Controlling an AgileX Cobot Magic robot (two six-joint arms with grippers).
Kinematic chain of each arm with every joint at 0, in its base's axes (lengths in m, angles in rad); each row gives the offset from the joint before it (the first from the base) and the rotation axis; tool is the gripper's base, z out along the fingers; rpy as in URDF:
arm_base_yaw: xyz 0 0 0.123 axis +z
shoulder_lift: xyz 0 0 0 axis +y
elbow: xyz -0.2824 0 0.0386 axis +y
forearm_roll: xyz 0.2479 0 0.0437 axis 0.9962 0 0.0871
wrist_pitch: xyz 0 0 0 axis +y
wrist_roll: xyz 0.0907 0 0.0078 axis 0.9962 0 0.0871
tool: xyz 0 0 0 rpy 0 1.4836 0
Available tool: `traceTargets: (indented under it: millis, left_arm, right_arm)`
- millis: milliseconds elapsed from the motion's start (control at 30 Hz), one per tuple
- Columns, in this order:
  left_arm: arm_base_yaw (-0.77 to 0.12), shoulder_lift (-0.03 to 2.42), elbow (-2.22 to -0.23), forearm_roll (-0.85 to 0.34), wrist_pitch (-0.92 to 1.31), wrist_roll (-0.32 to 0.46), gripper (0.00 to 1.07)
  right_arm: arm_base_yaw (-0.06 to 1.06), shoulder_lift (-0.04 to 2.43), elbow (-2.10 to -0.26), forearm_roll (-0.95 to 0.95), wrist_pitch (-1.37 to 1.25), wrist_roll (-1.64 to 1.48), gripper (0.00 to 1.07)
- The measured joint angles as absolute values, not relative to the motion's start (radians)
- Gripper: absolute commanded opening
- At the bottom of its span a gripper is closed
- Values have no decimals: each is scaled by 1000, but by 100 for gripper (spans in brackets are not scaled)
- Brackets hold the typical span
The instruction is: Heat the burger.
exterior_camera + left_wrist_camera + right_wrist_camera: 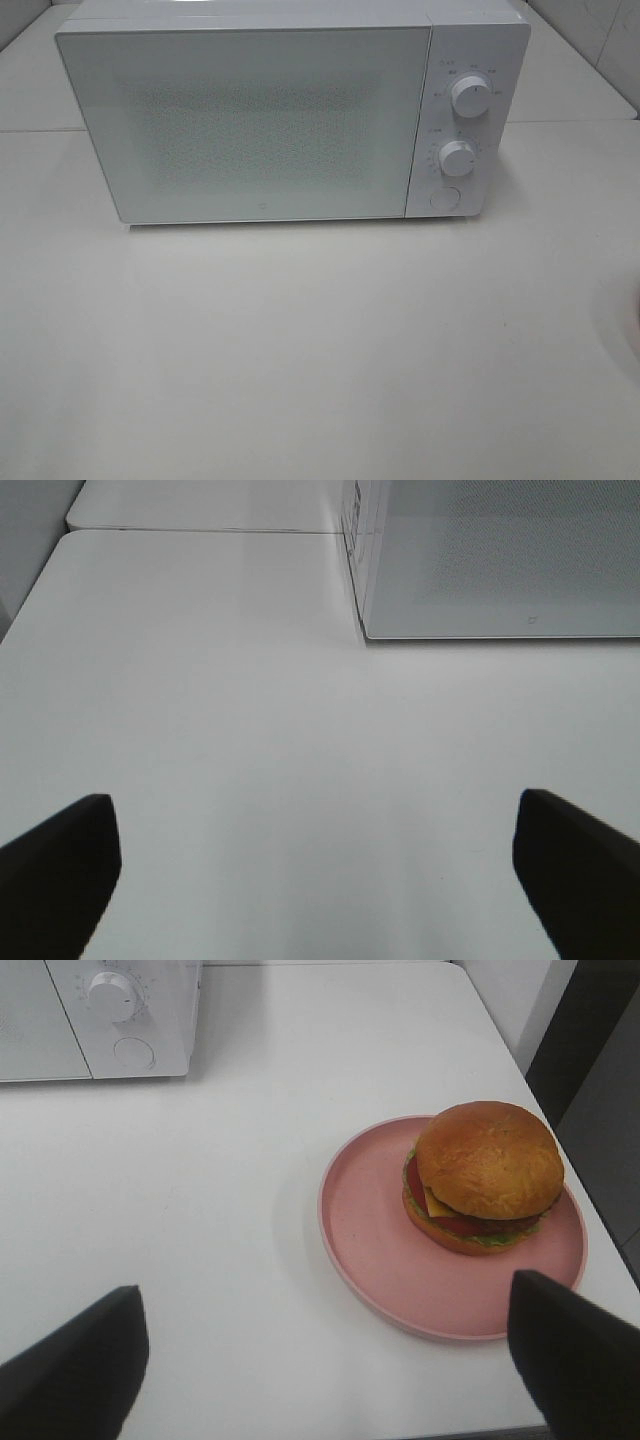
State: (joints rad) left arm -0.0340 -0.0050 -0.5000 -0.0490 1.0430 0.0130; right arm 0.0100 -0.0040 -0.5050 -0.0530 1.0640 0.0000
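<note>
A white microwave oven (pixel 290 115) stands at the far middle of the white desk (pixel 300 350), its door (pixel 240 125) shut, with two dials (pixel 470 96) and a round button (pixel 444 198) on the panel at its right. The burger (pixel 485 1175) sits on a pink plate (pixel 400 1250) near the right edge of the desk, toward the far right side of that plate rather than at its centre; in the high view only a faint pink sliver shows at the right border, so the plate lies well to the right of the oven and nearer than it. The right gripper (pixel 325 1360) hangs above the desk on the near side of the plate, its fingers spread wide and holding nothing; the left gripper (pixel 315 870) hangs over bare desk near the oven's left front corner, likewise wide apart and empty. The step in hand looks to be the very first — getting the oven open before the food moves. Since the round button probably releases the door, a closed or narrowed fingertip pressed squarely on it would serve better than a wide gripper, and the left arm should stay clear of the door's swing, whose hinge side cannot be told. For the plate, taking it by the near rim — away from the bun — and keeping it level seems wise, as the burger rests loose and off-centre and could slide.
</note>
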Motion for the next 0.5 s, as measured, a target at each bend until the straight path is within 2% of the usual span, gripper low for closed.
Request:
traceTargets:
  millis: [500]
  left_arm:
    - [-34,-5,-500,-49,1043,13,100]
  right_arm:
    - [10,-4,-505,-53,1064,5,94]
